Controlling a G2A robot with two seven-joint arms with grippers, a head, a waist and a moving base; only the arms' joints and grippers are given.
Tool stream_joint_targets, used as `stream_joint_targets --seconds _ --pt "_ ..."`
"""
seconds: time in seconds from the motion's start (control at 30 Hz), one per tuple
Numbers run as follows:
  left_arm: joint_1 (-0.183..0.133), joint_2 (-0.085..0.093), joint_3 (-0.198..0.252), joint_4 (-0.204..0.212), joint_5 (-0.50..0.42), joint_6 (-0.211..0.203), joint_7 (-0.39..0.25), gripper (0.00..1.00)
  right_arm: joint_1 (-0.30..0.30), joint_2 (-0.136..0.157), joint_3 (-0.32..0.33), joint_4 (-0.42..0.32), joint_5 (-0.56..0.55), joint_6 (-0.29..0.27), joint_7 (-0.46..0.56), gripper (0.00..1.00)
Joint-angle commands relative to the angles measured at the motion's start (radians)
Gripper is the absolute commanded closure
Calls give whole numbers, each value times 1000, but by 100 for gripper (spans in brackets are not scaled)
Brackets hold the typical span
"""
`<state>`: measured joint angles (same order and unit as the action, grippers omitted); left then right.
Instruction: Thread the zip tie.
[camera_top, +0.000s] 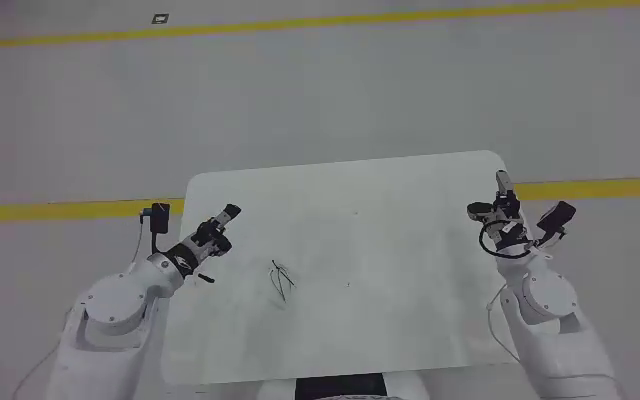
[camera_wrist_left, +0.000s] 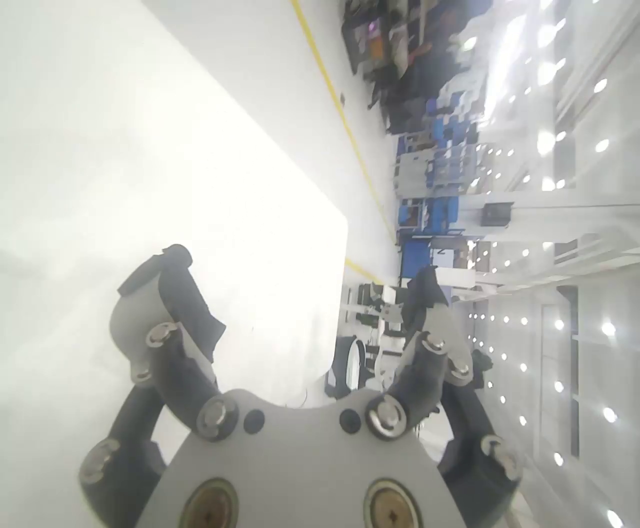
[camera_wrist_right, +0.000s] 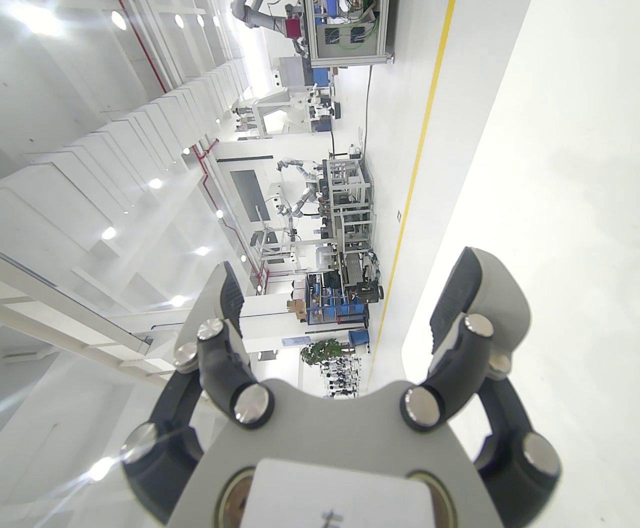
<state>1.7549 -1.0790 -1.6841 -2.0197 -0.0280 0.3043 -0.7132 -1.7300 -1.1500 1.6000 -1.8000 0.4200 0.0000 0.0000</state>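
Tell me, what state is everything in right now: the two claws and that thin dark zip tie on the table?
Left gripper: open, empty, above the table near its left edge.
Right gripper: open, empty, by the table's right edge.
Zip tie: lying loose on the table, apart from both grippers; too small to tell whether it is threaded.

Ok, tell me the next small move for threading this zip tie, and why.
Probably lower the left gripper toward the zip tie to grasp it. It lies untouched on the table, both grippers are open and hold nothing, and the left one sits nearer than the right gripper.
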Motion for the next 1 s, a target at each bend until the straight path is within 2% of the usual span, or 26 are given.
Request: stream_joint_targets --seconds 0.0,0.3,0.37,0.4,0.43,0.5,0.53,0.6,0.67,0.97 --pt "-1 1 0 -6 18 8 -4 0 0 0 0 0 0 0 0 0" --pt "-1 1 0 -6 18 8 -4 0 0 0 0 0 0 0 0 0" --pt "-4 3 10 -20 27 1 -29 0 0 0 0 0 0 0 0 0" --pt "-8 6 18 -27 41 10 -74 0 0 0 0 0 0 0 0 0" --pt "-17 14 24 -24 69 36 -160 0 0 0 0 0 0 0 0 0" --pt "-35 21 25 -16 68 36 -252 0 0 0 0 0 0 0 0 0" --pt "-39 26 27 -13 97 36 -295 0 0 0 0 0 0 0 0 0" --pt "-40 38 41 -17 218 36 -380 0 0 0 0 0 0 0 0 0" --pt "-40 44 54 -16 286 36 -461 0 0 0 0 0 0 0 0 0" --pt "-40 44 54 -16 286 36 -461 0 0 0 0 0 0 0 0 0"
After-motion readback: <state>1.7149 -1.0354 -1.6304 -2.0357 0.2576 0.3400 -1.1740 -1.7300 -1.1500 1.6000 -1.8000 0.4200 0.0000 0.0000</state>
